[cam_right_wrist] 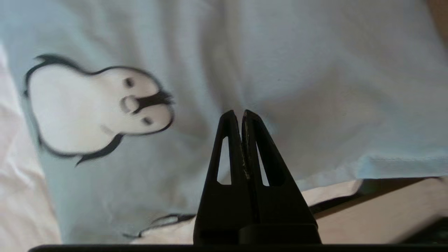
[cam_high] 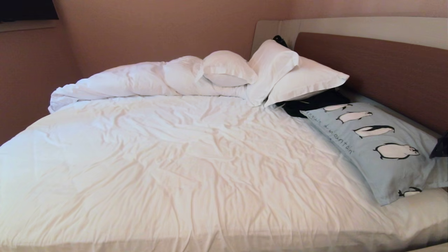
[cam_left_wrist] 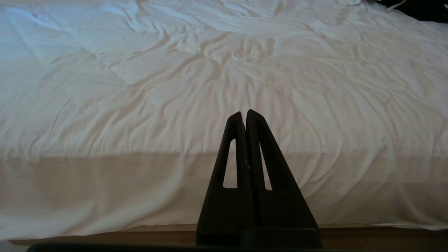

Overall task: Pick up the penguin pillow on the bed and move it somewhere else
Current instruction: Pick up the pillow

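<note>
Right gripper closed and empty above the penguin pillow, at the right side of the bed.

The right gripper (cam_right_wrist: 242,113) has its fingers pressed together, nothing between them, tips over the pale blue cloth of the penguin pillow (cam_high: 379,147); whether they touch it cannot be told, and in the head view only a dark sliver of the gripper (cam_high: 441,146) shows at the frame's edge. The pillow lies flat by the brown headboard (cam_high: 385,70), its far corner on dark fabric (cam_high: 311,103) half hidden under the white pillows (cam_high: 301,78). The left gripper (cam_left_wrist: 244,115), likewise shut and empty, hangs before the bed (cam_high: 175,157), out of the head view.
</note>
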Robot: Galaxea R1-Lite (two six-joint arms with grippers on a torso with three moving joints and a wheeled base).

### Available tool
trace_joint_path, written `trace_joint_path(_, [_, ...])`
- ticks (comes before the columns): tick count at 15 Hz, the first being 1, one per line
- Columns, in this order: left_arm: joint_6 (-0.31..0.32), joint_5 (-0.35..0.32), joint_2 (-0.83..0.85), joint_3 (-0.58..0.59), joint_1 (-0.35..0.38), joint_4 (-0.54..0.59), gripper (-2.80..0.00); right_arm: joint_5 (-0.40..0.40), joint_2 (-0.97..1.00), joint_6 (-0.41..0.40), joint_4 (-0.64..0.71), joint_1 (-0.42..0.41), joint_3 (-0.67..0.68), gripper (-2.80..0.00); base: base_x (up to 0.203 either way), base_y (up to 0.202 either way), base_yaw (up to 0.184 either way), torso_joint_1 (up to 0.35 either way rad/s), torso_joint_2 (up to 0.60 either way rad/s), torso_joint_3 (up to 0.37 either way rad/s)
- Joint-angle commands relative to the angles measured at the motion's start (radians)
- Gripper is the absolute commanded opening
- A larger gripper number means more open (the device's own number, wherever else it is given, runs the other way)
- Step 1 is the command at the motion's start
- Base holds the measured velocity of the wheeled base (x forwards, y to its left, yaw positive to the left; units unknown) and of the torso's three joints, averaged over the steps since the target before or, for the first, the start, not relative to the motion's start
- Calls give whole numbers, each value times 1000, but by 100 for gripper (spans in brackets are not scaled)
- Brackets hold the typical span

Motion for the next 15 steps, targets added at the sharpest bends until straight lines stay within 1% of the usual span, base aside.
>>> trace_joint_path(1, [-2, 1, 0, 3, 0, 0, -280, 3, -42, -132, 121, -11, 4, -280, 0, 0, 0, 0, 0, 0])
trace_joint_path(3, [0, 1, 0, 3, 0, 0, -280, 3, -70, -134, 130, -21, 10, -280, 0, 0, 0, 0, 0, 0])
trace_joint_path(5, [0, 1, 0, 3, 0, 0, -280, 8, -155, -133, 128, -40, 41, -280, 0, 0, 0, 0, 0, 0])
trace_joint_path(9, [0, 1, 0, 3, 0, 0, -280, 40, -280, -118, 126, -76, 83, -280, 0, 0, 0, 0, 0, 0])
trace_joint_path(12, [-1, 1, 0, 3, 0, 0, -280, 49, -312, -52, 122, -76, 79, -280, 0, 0, 0, 0, 0, 0])
trace_joint_path(14, [0, 1, 0, 3, 0, 0, -280, 45, -324, 28, 80, -48, 75, -280, 0, 0, 0, 0, 0, 0])
trace_joint_path(15, [0, 1, 0, 3, 0, 0, -280, 43, -328, 45, 67, -39, 76, -280, 0, 0, 0, 0, 0, 0])
